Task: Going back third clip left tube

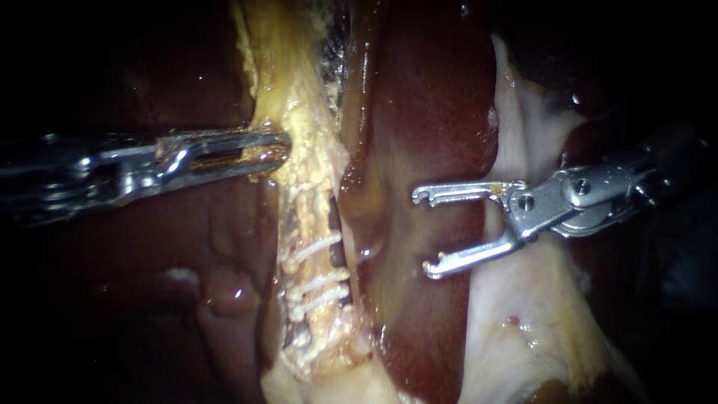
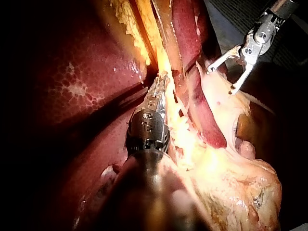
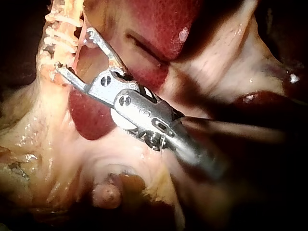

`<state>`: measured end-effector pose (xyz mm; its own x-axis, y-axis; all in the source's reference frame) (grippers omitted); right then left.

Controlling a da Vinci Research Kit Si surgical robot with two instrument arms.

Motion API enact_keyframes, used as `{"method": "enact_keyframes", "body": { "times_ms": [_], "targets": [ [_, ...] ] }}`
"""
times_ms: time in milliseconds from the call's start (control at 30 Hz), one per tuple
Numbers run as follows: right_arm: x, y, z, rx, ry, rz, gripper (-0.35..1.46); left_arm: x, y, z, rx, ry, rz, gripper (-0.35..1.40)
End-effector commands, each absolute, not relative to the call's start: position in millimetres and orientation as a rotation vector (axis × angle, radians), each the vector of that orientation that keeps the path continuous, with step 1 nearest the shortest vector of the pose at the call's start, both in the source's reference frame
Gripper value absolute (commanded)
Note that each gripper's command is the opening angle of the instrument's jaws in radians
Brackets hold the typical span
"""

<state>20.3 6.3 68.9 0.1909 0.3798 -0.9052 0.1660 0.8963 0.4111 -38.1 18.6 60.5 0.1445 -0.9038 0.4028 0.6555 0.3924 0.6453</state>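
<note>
The left instrument (image 1: 275,150) enters from the left, and its jaws are clenched on the left edge of the left tube (image 1: 299,187), the yellow strand running from top to bottom of the field. Three white clips (image 1: 318,280) are counted on the lower part of this tube, close together and lying across it. A further pale bar below them cannot be told from fat. Just to the right of the tube lies a dark red band of tissue (image 1: 426,135), and beyond that a pale membrane (image 1: 523,314).

The right instrument (image 1: 421,232) enters from the right. Its jaws are spread wide and empty, no clip is seen between them, and they are held over the dark red band, well apart from the clips.

The retreat of the right instrument is judged to be the step in hand.

- **Snagging:** The hooked jaw tips could catch on the dark red band or the pale membrane if the jaws are drawn back low, and the surface could be torn or made to bleed.
- **Too much pull:** If the left instrument's pull is increased, the tube could be stretched or torn above the clips, or a clip could be dragged loose.
- **Slipped grip:** If that grip slips, the tube could spring back and be lost from sight.

In all, two instruments, one clipped tube, three clips, one red band and one membrane are counted.
</note>
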Motion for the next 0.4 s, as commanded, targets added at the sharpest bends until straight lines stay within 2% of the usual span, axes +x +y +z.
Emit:
{"method": "enact_keyframes", "body": {
  "times_ms": [33, 400],
  "targets": [
    [20.2, 6.4, 68.8, 0.469, 1.39, 0.158, 0.6, -38.2, 18.6, 60.5, 0.355, -0.849, -1.156, -0.35],
    [20.2, 6.4, 68.6, 0.469, 1.389, 0.16, 0.6, -38.1, 18.6, 60.5, 0.355, -0.849, -1.156, -0.35]
  ]
}}
